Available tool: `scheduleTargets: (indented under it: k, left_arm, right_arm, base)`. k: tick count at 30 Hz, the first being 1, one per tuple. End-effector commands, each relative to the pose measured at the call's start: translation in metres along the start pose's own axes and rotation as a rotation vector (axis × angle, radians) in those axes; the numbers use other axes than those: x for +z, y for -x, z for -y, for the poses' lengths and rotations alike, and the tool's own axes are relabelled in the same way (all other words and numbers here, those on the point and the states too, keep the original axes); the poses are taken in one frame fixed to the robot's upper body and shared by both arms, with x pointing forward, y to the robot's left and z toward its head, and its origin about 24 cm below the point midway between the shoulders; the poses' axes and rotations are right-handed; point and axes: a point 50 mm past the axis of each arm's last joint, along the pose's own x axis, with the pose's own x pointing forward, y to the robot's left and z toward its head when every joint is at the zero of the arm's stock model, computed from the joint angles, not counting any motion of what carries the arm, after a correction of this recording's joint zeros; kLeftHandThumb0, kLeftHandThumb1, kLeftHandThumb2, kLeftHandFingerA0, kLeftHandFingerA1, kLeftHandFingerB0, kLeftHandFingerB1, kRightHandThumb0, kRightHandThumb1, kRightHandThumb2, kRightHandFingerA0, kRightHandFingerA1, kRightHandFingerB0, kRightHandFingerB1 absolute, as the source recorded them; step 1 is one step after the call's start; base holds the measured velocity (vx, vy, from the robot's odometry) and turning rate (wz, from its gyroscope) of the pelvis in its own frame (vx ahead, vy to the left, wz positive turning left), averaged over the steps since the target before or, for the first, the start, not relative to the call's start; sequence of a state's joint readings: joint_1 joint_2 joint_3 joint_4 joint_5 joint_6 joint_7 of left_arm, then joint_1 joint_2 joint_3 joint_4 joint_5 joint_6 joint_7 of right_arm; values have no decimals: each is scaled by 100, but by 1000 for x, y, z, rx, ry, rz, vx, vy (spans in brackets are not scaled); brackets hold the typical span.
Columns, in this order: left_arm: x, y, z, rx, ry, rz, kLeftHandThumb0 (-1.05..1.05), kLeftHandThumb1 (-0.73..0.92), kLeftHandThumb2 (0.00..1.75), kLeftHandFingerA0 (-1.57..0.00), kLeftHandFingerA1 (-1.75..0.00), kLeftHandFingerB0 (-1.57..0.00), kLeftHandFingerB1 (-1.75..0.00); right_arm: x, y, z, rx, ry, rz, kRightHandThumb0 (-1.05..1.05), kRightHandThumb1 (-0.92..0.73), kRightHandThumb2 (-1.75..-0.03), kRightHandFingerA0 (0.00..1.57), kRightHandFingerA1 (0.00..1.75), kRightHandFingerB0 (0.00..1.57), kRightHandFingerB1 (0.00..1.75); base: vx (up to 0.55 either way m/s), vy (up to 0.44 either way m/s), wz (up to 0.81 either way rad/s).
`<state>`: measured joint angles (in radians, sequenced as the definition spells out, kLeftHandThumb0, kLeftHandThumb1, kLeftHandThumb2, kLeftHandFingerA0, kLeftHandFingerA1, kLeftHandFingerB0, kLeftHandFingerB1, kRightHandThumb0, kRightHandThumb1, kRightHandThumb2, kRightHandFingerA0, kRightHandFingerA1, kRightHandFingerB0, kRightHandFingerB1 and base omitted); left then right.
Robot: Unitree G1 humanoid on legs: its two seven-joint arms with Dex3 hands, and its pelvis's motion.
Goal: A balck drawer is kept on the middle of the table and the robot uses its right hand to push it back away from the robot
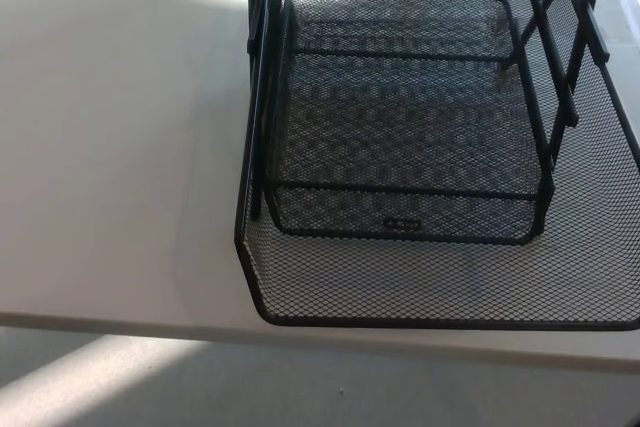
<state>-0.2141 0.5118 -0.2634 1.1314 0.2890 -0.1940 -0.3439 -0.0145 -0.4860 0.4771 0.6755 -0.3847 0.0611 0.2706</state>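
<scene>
The black mesh drawer sits pulled out toward the table's near edge, its front rim just short of that edge and its right side cut off by the picture. Bare tabletop lies open to its left. Neither hand shows, so I can't tell about fingers.

Black wire-mesh metal drawer, matt finish, on a smooth, pale matt table

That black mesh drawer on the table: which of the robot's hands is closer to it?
Neither can be judged: no hand or arm shows in the head view. The drawer sits alone in its mesh tray on the white table, near the front edge.
</scene>
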Motion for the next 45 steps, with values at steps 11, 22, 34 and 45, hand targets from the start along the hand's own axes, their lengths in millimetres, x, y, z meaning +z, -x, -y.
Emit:
scheduleTargets:
  k: [11,22,34,45]
  left_arm:
    - [-6,6,-6,-85,-60,15,-56,73,62,-42,-37,-30,-32]
    - [-3,4,-5,-82,-52,17,-56,71,62,-43,-37,-31,-32]
    - [-3,4,-5,-86,-51,20,-54,71,62,-45,-37,-32,-32]
    - [-2,4,-5,-85,-68,17,-55,73,62,-43,-37,-29,-31]
  right_arm:
    - [9,60,4,-44,71,184,-54,-74,-63,43,39,31,32]
    - [71,160,9,59,147,666,-56,-61,-98,37,54,20,44]
    - [116,184,4,144,282,836,-56,-79,-63,36,36,30,31]
    - [136,186,5,231,316,911,-57,-80,-63,36,38,30,32]
  base:
    - [0,0,0]
    - [0,0,0]
    - [0,0,0]
    - [0,0,0]
